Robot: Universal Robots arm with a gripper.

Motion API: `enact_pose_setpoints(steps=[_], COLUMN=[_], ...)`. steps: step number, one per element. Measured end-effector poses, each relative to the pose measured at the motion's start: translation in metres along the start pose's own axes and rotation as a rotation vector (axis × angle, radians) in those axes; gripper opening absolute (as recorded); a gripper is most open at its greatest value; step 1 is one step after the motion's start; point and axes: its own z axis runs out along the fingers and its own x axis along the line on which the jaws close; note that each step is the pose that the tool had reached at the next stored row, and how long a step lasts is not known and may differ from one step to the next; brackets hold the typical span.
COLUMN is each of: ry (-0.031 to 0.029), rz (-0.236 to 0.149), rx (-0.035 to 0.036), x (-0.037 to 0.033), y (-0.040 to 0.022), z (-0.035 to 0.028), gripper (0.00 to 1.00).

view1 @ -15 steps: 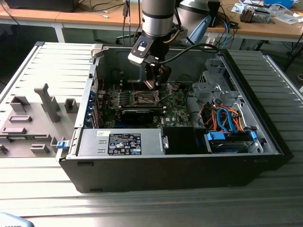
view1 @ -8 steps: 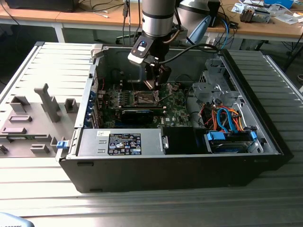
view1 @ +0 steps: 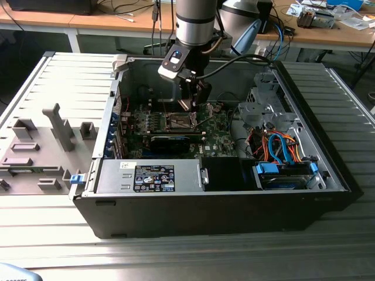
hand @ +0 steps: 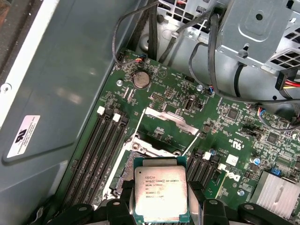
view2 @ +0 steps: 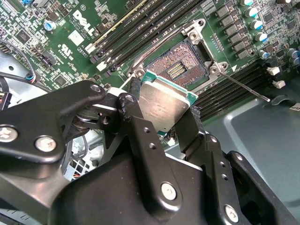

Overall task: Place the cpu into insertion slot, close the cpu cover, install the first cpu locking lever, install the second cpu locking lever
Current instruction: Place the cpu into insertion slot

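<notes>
The black gripper (view2: 161, 111) is pinching the flat silver-grey square cpu (view2: 164, 103), hovering just above and beside the open black insertion slot (view2: 180, 65)

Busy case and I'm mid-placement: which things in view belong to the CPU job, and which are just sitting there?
Job in hand:
gripper, clamped on the cpu
insertion slot, empty
cpu cover, raised
locking lever, swung out

Just there:
power-supply box
expansion card
memory slots
coin battery
drive cage
</notes>
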Motion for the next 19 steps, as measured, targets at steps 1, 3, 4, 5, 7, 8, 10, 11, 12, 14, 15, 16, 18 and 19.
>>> enact_pose_setpoints(steps=[1,3,4,5,7,8,10,11,12,14,15,16,18,19], ry=[0.0000,-0.0001,-0.0001,-0.0001,-0.0001,-0.0001,-0.0001,-0.0002,-0.0002,-0.0002,-0.0003,-0.0003,-0.0003,-0.0003], rz=[0.001,0.002,0.002,0.003,0.004,0.005,0.006,0.007,0.007,0.008,0.009,0.009,0.010,0.011], rx=[0.0000,0.0000,0.0000,0.0000,0.0000,0.0000,0.0000,0.0001,0.0001,0.0001,0.0001,0.0001,0.0000,0.0001], x=[0.0000,0.0000,0.0000,0.0000,0.0000,0.0000,0.0000,0.0000,0.0000,0.0000,0.0000,0.0000,0.0000,0.0000], y=[0.0000,0.0000,0.0000,0.0000,0.0000,0.0000,0.0000,0.0000,0.0000,0.0000,0.0000,0.0000,0.0000,0.0000], z=[0.0000,0.0001,0.0001,0.0002,0.0002,0.0003,0.0003,0.0003,0.0004,0.0004,0.0004,0.0004,0.0005,0.0005], gripper=[0.55,0.55,0.55,0.55,0.55,0.55,0.55,0.55,0.55,0.55,0.55,0.55,0.55,0.55])
